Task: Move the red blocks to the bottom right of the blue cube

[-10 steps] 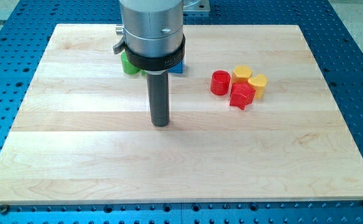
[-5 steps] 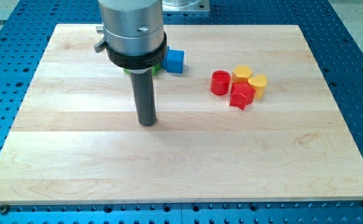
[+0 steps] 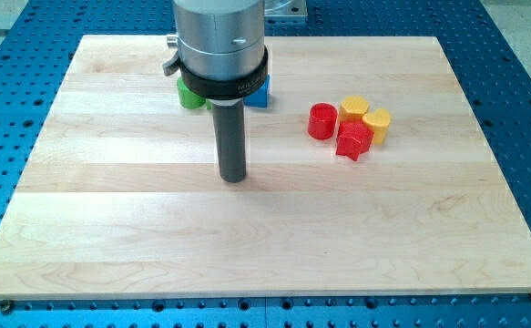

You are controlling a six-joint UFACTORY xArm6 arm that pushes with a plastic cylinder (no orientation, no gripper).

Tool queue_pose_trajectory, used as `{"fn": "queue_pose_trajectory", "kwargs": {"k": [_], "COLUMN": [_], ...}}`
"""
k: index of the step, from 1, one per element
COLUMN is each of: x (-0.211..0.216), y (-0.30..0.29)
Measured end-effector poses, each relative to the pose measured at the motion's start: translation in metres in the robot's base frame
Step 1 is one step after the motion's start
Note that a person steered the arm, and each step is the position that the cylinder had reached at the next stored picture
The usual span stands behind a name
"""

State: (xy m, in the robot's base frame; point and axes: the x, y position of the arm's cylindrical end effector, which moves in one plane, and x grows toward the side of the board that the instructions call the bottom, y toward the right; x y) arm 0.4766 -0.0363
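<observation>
Tip (image 3: 234, 179) on bare tabletop (image 3: 110, 228), well left of red cylinder (image 3: 321, 121) and red star (image 3: 353, 140); blue cube (image 3: 260, 93) mostly hidden; gripperless tool holds nothing.

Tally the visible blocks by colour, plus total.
Red: 2, a cylinder and a star-like block
Yellow: 2
Green: 2, partly hidden
Blue: 1, cube mostly hidden by the arm
Total: 7

My tip (image 3: 234, 179) on bare board, well left of red cylinder (image 3: 321, 121); blue cube (image 3: 260, 92) half hidden
</observation>
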Motion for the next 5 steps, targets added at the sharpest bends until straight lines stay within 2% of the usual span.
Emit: {"fn": "queue_pose_trajectory", "kwargs": {"k": [1,2,3,4,5], "x": [0.011,0.023,0.019,-0.02,-0.033], "y": [0.005,0.053,0.161,0.179,0.175]}}
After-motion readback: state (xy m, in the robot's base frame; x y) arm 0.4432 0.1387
